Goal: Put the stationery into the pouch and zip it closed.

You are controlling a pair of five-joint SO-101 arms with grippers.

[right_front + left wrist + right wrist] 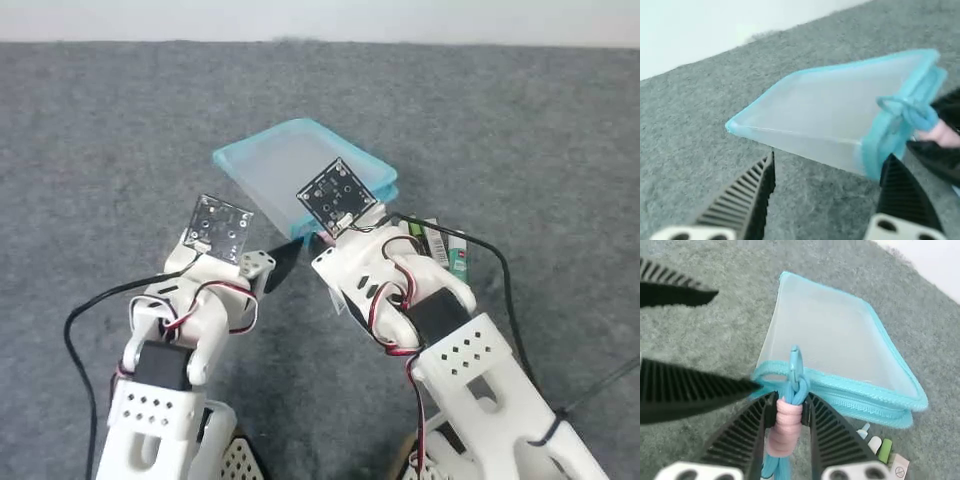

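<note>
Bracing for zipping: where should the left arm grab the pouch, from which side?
The teal-bound corner at the zipper end, from the side of the left gripper. The pouch is raised off the mat there, that edge faces its open jaws, and the right gripper holds the pink pull beside it.

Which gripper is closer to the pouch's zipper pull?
Right. The right gripper is shut on the pull's pink tab; the left gripper is open nearby, at the edge of the pouch.
</note>
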